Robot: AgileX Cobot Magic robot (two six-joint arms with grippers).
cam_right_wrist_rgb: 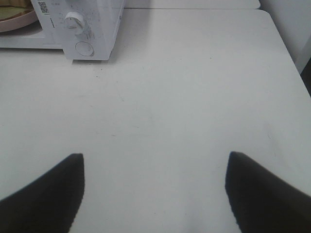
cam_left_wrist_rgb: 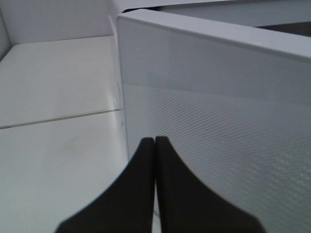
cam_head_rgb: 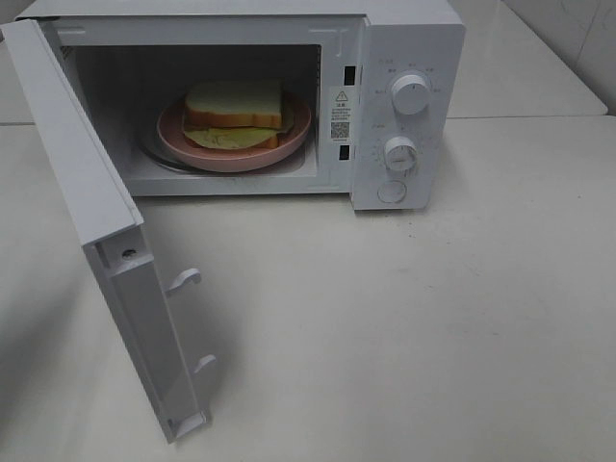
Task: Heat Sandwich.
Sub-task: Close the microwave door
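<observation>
The sandwich (cam_head_rgb: 234, 114), white bread with tan crust and pale yellow-green filling, lies on a round pink plate (cam_head_rgb: 298, 130) inside the open white microwave (cam_head_rgb: 409, 58). The microwave door (cam_head_rgb: 87, 207) is swung wide open toward the front left. Neither gripper shows in the exterior high view. In the left wrist view my left gripper (cam_left_wrist_rgb: 155, 145) is shut and empty, its tips right by the outer face of the door (cam_left_wrist_rgb: 218, 111). In the right wrist view my right gripper (cam_right_wrist_rgb: 155, 170) is open and empty over the bare table, well away from the microwave (cam_right_wrist_rgb: 87, 29).
The microwave has two knobs (cam_head_rgb: 411, 93) and a door button (cam_head_rgb: 391, 192) on its right panel. Door latches (cam_head_rgb: 183, 279) stick out from the door's inner edge. The white table (cam_head_rgb: 433, 318) extends to the front and right; a wall stands behind it.
</observation>
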